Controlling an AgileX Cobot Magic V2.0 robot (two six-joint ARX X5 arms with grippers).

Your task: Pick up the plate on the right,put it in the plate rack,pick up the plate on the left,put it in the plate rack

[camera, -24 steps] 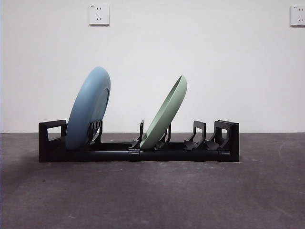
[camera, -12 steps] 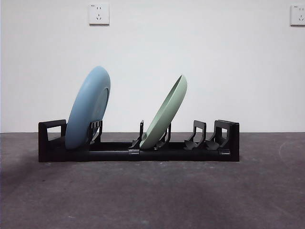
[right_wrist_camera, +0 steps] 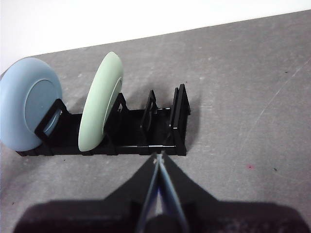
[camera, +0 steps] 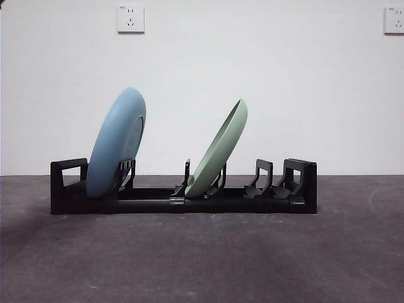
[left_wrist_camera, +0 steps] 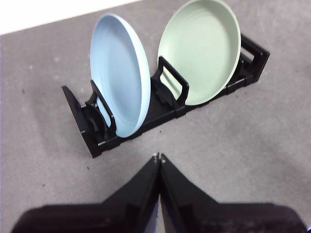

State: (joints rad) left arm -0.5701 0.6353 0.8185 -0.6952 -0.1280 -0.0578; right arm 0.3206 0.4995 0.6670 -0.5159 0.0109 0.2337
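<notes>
Plate rack (camera: pixel 183 199): long, low, black, standing on the grey table (camera: pixel 202 259) in front of the white wall (camera: pixel 265 76), blocky ends at 9 and 3 o'clock as seen from the front. Blue plate (camera: pixel 117 142): seated on edge in the slot nearest the 9 o'clock end, rim tilted toward 1 o'clock, leaning on the prongs behind it. Green plate (camera: pixel 219 151): seated on edge in the middle slot, tilted more steeply toward 1 o'clock; well apart from the blue plate, no contact between them. Slots at the 3 o'clock end: prongs only. Left gripper (left_wrist_camera: pixel 158 158): raised clear of the rack, jaws closed tip to tip, holding nothing. Right gripper (right_wrist_camera: pixel 158 156): likewise clear of the rack, jaws pressed together, holding nothing. Two wall sockets (camera: pixel 130 18) high on the wall
</notes>
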